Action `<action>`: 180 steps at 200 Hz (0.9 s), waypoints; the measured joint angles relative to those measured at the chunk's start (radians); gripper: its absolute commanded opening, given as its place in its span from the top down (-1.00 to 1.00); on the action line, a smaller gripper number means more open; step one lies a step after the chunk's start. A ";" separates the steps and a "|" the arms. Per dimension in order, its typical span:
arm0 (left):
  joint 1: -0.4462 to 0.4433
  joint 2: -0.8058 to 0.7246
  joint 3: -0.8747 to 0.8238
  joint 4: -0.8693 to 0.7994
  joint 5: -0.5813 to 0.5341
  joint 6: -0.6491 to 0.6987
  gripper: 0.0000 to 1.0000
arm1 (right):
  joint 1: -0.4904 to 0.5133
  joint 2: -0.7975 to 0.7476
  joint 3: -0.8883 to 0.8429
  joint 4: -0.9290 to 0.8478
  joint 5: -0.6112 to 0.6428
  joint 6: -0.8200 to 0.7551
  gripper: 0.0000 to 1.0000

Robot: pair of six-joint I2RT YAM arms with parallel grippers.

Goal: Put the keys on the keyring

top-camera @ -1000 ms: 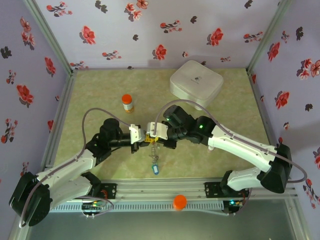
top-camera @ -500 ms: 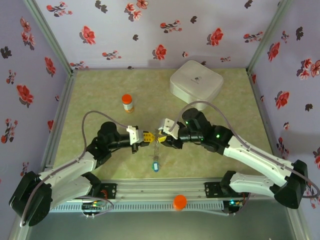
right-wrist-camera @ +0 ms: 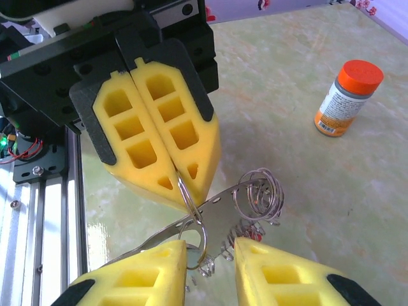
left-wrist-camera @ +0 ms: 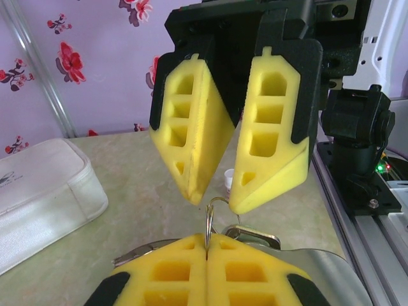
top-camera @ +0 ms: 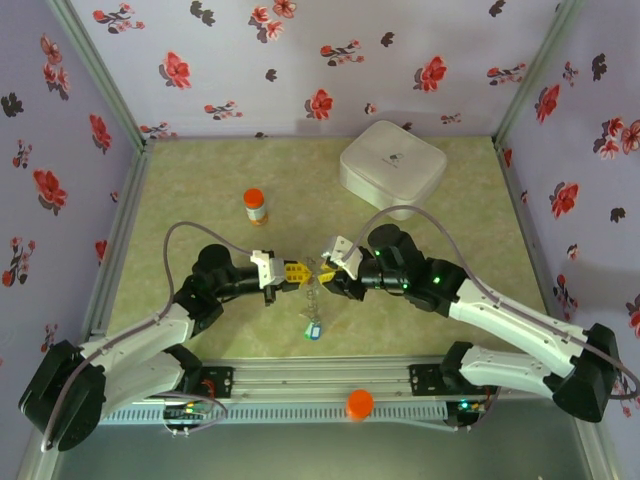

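Observation:
My left gripper (top-camera: 292,272) is shut on a thin metal ring of the keyring (left-wrist-camera: 209,215), which stands edge-on out of its yellow pads (left-wrist-camera: 167,268). Facing it tip to tip, my right gripper (top-camera: 323,269) is open. In the right wrist view the keyring (right-wrist-camera: 191,203) passes from the left gripper's shut fingers (right-wrist-camera: 159,143) down into the gap of my right gripper (right-wrist-camera: 210,250), close to its left finger. A flat metal strip (right-wrist-camera: 220,207) and wire coils (right-wrist-camera: 258,194) hang there too. The keys (top-camera: 313,327), one with a blue-green tag, dangle below the two grippers.
An orange-capped bottle (top-camera: 255,206) stands at the back left of the mat. A white case (top-camera: 393,166) lies at the back right. A small white cap (left-wrist-camera: 227,179) rests on the mat beyond the grippers. An orange knob (top-camera: 359,403) sits on the front rail.
My right gripper has opened and drawn back to the right, off the left gripper. The left gripper stays shut on the ring; the hanging keys have shifted slightly.

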 measured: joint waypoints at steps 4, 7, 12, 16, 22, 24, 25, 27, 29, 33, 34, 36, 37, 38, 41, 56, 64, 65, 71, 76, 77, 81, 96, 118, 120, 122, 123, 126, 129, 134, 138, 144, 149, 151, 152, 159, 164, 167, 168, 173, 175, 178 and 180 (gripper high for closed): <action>0.000 0.000 0.000 0.000 0.000 0.000 1.00 | 0.000 -0.002 0.000 0.000 0.000 0.005 0.51; 0.000 0.001 0.000 0.000 0.000 0.000 1.00 | 0.000 -0.002 0.000 0.000 0.000 0.007 0.51; 0.000 0.001 0.000 0.000 0.001 0.000 1.00 | 0.000 -0.003 0.000 0.000 0.000 0.013 0.53; 0.000 0.001 0.000 0.000 0.001 0.000 1.00 | 0.000 -0.003 0.000 0.000 0.000 0.015 0.53; 0.000 0.001 0.000 0.000 0.001 0.000 1.00 | 0.000 -0.004 0.000 -0.001 0.000 0.019 0.54; 0.000 0.001 0.000 0.000 0.002 0.000 1.00 | 0.000 -0.004 0.000 -0.001 0.000 0.020 0.54; 0.000 0.001 0.000 0.001 0.002 0.000 1.00 | 0.000 -0.004 0.000 -0.001 0.000 0.022 0.54; 0.000 0.001 0.000 0.001 0.002 0.000 1.00 | 0.000 -0.004 0.000 -0.001 -0.001 0.023 0.55; 0.000 0.001 0.000 0.001 0.002 0.000 1.00 | 0.000 -0.004 0.000 -0.001 -0.001 0.023 0.55; 0.000 0.001 0.000 0.002 0.002 0.000 1.00 | 0.000 -0.004 0.000 0.000 -0.002 0.026 0.55; 0.000 0.001 0.000 0.002 0.002 0.000 1.00 | 0.000 -0.004 0.000 0.000 -0.002 0.026 0.55; 0.000 0.001 0.000 0.002 0.002 0.000 1.00 | 0.000 -0.004 0.000 -0.001 -0.003 0.027 0.55; 0.000 0.001 0.000 0.002 0.002 0.000 1.00 | 0.000 -0.004 0.000 0.000 -0.003 0.027 0.56; 0.000 0.001 0.000 0.002 0.002 0.000 1.00 | 0.000 -0.004 0.000 0.000 -0.004 0.028 0.56; 0.000 0.001 0.000 0.003 0.002 0.000 1.00 | 0.000 -0.004 0.000 -0.001 -0.005 0.031 0.56; 0.000 0.001 0.000 0.003 0.002 0.000 1.00 | 0.000 -0.002 0.000 0.000 -0.013 0.042 0.60; 0.000 0.001 0.000 0.003 0.002 0.000 1.00 | 0.000 0.002 0.000 0.000 -0.019 0.045 0.64; 0.000 0.001 0.000 0.003 0.002 0.000 1.00 | 0.000 0.002 0.000 0.000 -0.019 0.045 0.65; 0.000 0.001 0.000 0.003 0.002 0.000 1.00 | 0.000 0.007 0.000 0.000 -0.023 0.050 0.70; 0.000 0.001 0.000 0.003 0.002 0.000 1.00 | 0.000 0.011 0.000 0.000 -0.026 0.054 0.74; 0.000 0.001 0.000 0.003 0.002 0.000 1.00 | 0.000 0.011 0.000 0.000 -0.026 0.055 0.75; 0.000 0.001 0.000 0.003 0.002 0.000 1.00 | 0.000 0.014 0.000 0.000 -0.027 0.057 0.77; 0.000 0.001 0.000 0.003 0.003 0.000 1.00 | 0.000 0.021 0.000 0.001 -0.032 0.073 0.86; 0.000 0.001 0.000 0.003 0.003 0.000 1.00 | -0.002 0.023 0.000 0.001 -0.045 0.079 0.96; 0.000 0.001 0.000 0.002 0.003 0.000 1.00 | -0.003 0.023 0.000 0.001 -0.046 0.079 0.97; 0.000 0.001 0.000 0.002 0.003 0.000 1.00 | -0.004 0.023 0.000 0.001 -0.046 0.079 0.98; 0.000 0.001 0.000 0.002 0.003 0.000 1.00 | -0.005 0.023 0.000 0.001 -0.046 0.079 0.98; 0.000 0.001 0.000 0.003 0.003 0.000 1.00 | -0.005 0.023 0.000 0.001 -0.047 0.079 0.99; 0.000 0.001 0.000 0.003 0.004 0.000 1.00 | -0.005 0.023 0.000 0.001 -0.047 0.079 1.00; 0.000 0.001 0.000 0.002 0.005 0.000 1.00 | -0.006 0.023 0.000 0.001 -0.047 0.079 1.00; 0.000 0.001 0.000 0.003 0.006 0.000 1.00 | -0.006 0.023 0.000 0.001 -0.048 0.079 1.00; 0.000 0.001 0.000 0.003 0.006 0.000 1.00 | -0.007 0.023 0.000 0.000 -0.048 0.079 1.00; 0.000 0.001 0.000 0.003 0.006 0.000 1.00 | -0.009 0.023 0.000 0.000 -0.048 0.080 1.00; 0.000 0.001 0.000 0.003 0.006 0.000 1.00 | -0.010 0.024 0.000 0.000 -0.048 0.081 1.00; 0.000 0.001 0.000 0.003 0.006 0.000 1.00 | -0.010 0.024 0.000 0.000 -0.049 0.082 1.00; 0.000 0.001 0.000 0.002 0.006 0.000 1.00 | -0.011 0.027 0.002 -0.001 -0.049 0.083 1.00; 0.000 0.001 0.000 0.002 0.006 0.000 1.00 | -0.011 0.031 0.003 -0.001 -0.049 0.085 1.00; 0.000 0.001 0.000 0.002 0.006 0.000 1.00 | -0.011 0.035 0.004 0.000 -0.050 0.086 1.00; 0.000 0.001 0.000 0.002 0.006 0.000 1.00 | -0.012 0.037 0.004 -0.001 -0.050 0.086 1.00; 0.000 0.001 0.000 0.002 0.006 0.000 1.00 | -0.012 0.043 0.006 -0.001 -0.050 0.088 1.00; 0.000 0.001 0.000 0.002 0.006 0.000 1.00 | -0.013 0.047 0.007 -0.002 -0.051 0.090 1.00; 0.000 0.001 -0.001 0.001 0.005 0.000 1.00 | -0.013 0.051 0.009 -0.002 -0.052 0.091 1.00; 0.000 0.001 -0.001 0.001 0.005 0.000 1.00 | -0.013 0.054 0.010 -0.002 -0.053 0.093 1.00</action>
